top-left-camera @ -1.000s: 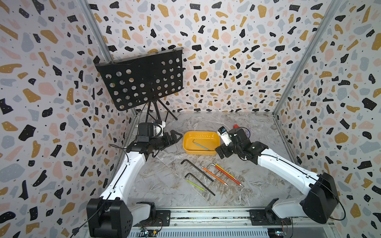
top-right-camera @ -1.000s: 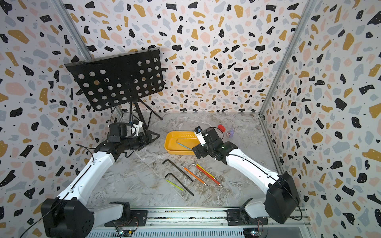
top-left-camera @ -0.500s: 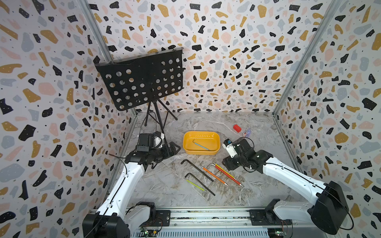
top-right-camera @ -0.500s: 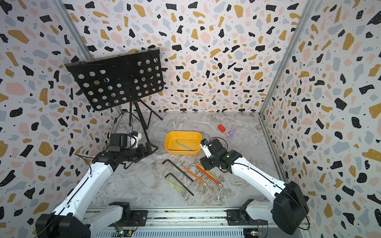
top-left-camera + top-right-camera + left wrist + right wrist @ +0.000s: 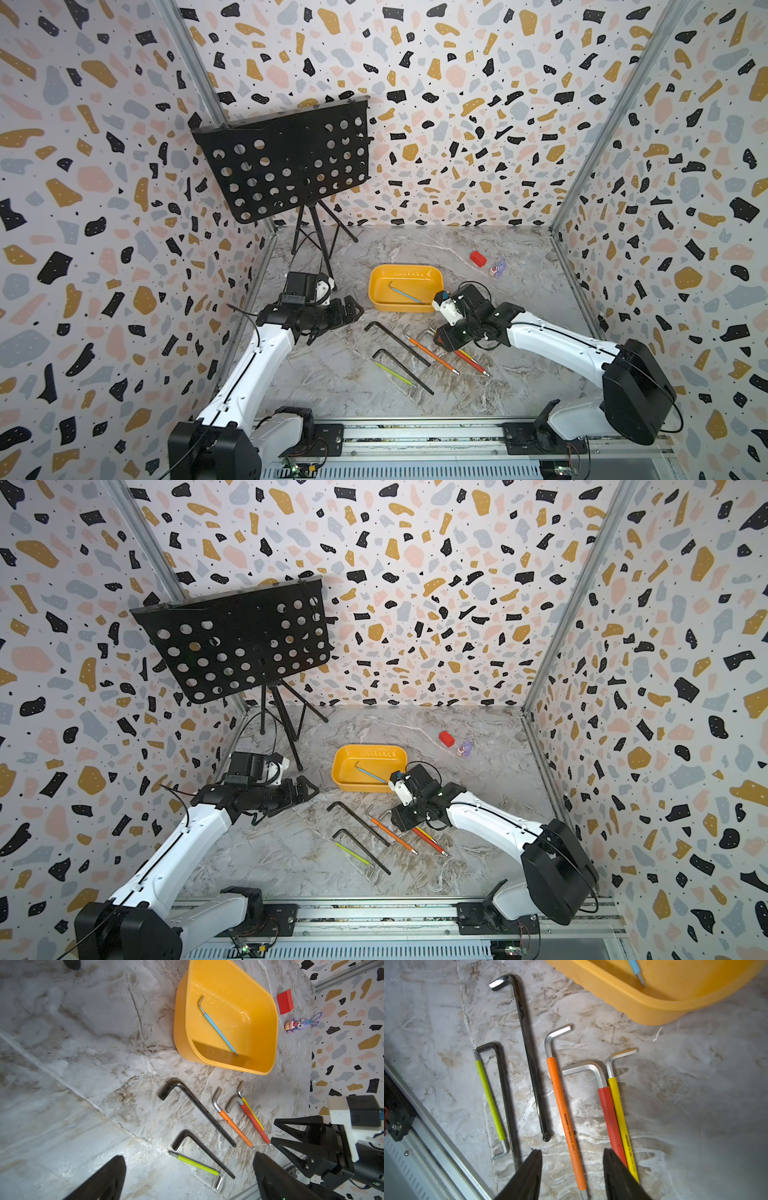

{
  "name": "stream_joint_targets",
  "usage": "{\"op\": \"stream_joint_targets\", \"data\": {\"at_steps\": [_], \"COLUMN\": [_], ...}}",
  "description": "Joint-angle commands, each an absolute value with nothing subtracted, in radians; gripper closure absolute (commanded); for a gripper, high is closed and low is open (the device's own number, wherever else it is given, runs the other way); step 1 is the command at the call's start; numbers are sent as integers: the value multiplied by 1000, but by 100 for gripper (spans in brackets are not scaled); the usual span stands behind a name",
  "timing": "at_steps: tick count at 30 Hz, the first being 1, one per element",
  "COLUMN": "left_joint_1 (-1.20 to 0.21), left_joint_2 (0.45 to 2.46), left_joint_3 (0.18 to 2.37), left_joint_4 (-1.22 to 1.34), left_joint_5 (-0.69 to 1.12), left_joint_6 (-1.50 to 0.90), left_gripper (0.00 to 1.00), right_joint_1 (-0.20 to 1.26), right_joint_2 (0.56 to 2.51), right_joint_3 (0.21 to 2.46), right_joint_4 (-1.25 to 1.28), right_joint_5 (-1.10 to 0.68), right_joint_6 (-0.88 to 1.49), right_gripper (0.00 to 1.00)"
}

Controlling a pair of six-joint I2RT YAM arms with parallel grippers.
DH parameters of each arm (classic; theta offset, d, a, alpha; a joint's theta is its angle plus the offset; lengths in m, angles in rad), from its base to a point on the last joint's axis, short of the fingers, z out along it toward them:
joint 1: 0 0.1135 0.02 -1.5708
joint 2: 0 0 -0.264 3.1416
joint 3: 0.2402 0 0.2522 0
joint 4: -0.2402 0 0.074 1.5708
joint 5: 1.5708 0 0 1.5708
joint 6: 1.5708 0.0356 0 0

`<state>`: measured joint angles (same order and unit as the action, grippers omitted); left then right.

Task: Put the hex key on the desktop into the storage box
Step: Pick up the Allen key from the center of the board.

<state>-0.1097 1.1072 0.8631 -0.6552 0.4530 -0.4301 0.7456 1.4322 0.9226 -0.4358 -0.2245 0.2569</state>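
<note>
The yellow-orange storage box (image 5: 415,276) (image 5: 386,758) sits mid-desktop with a blue-sleeved hex key (image 5: 405,293) (image 5: 218,1028) lying inside. Several hex keys lie on the marble desktop (image 5: 332,374) in front of it: two black ones, a green one (image 5: 392,372), an orange one (image 5: 432,353) (image 5: 564,1118), and a red (image 5: 609,1113) and a yellow (image 5: 620,1113) side by side. My right gripper (image 5: 440,338) (image 5: 572,1151) is low over them and open. Its jaws straddle the orange key's shaft with a gap on each side. My left gripper (image 5: 353,309) (image 5: 189,1157) hovers open and empty left of the box.
A black perforated music stand (image 5: 286,162) rises at the back left on a tripod. A small red block (image 5: 478,258) and a purple bunny toy (image 5: 496,268) lie behind the box to the right. A metal rail (image 5: 415,436) runs along the front edge.
My right gripper came away from the box toward the front and dropped over the orange key, its jaws narrowing. The left arm pulled back and lower on the left.
</note>
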Motion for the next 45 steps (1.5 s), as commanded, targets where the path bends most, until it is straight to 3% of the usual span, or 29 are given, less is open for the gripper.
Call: {"op": "stream_joint_targets", "data": {"at_steps": [1,30,45], "left_joint_1": [-114,-114,-114], "left_joint_2": [1117,1134,1134], "left_joint_3": [898,907,907], "left_joint_4": [-657,-657,-658], "left_joint_5": [438,460,461], "left_joint_6": [-411,-408,-408], "left_gripper": [0,0,0], "right_joint_1": [753,753,755], "right_joint_2": [1461,1590,1596], "right_joint_3": [956,866,809], "right_joint_4": [-457,-349,-298], "right_joint_5": [-177,-109,-171], "right_joint_6": [236,184,228], "right_gripper": [47,51,56]}}
